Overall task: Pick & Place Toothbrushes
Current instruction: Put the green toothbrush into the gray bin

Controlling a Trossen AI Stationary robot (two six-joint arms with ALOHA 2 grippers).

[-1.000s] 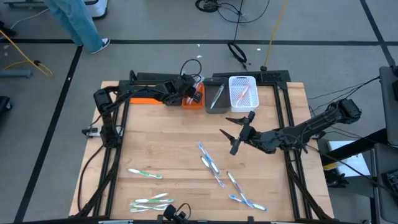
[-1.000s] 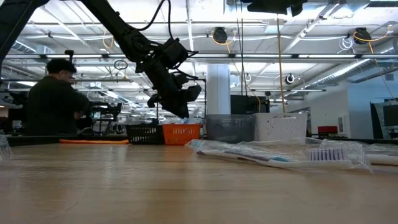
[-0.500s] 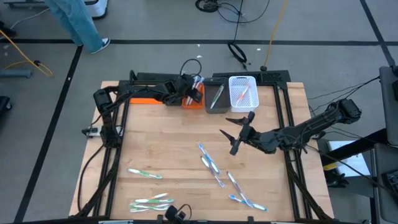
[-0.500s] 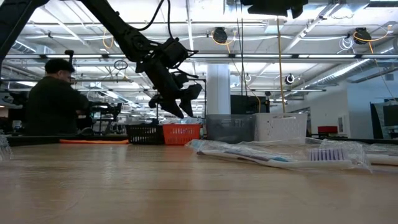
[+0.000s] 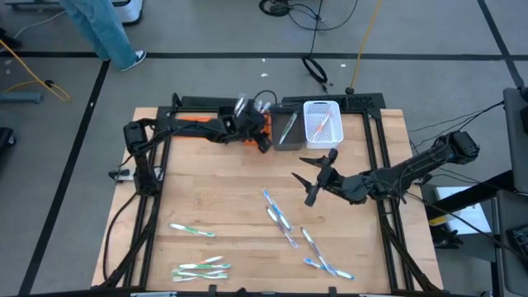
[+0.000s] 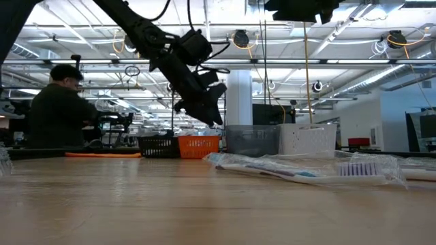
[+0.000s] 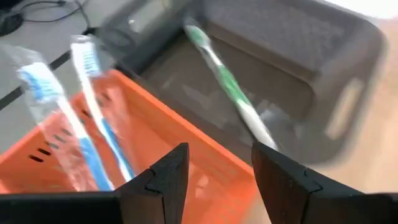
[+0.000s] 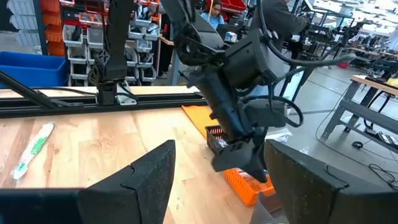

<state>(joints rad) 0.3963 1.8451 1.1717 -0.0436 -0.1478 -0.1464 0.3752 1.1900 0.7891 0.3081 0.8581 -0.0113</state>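
Orange plastic fills my left wrist feed: the orange bin (image 7: 155, 130) sits right under the left claw (image 7: 214, 177), whose two dark fingers stand apart with nothing between them. Two blue-bristled toothbrushes in clear wrap (image 7: 81, 112) lean inside that bin, and a green-handled toothbrush (image 7: 227, 87) lies slanted over the grey bin (image 7: 311, 74) just beside it. From above I see the left claw (image 5: 257, 136) at the far edge of the table (image 5: 214, 181), over the line where the orange bin (image 5: 262, 124) meets the grey bin (image 5: 286, 130); a white bin (image 5: 322, 122) holding orange-accented brushes stands next along.

My right claw (image 5: 312, 175) hangs mid-table, fingers spread wide and empty, near the white bin. Loose toothbrushes remain on the wood: a blue-accented group (image 5: 285, 223) trailing toward the near right side, and a green-accented group (image 5: 198, 266) at the near left, with one more green brush (image 5: 191, 230) a little farther in.

In the low feed a wrapped toothbrush (image 6: 300, 170) lies close to the lens, and a person in a cap (image 6: 58, 109) stands in the room behind
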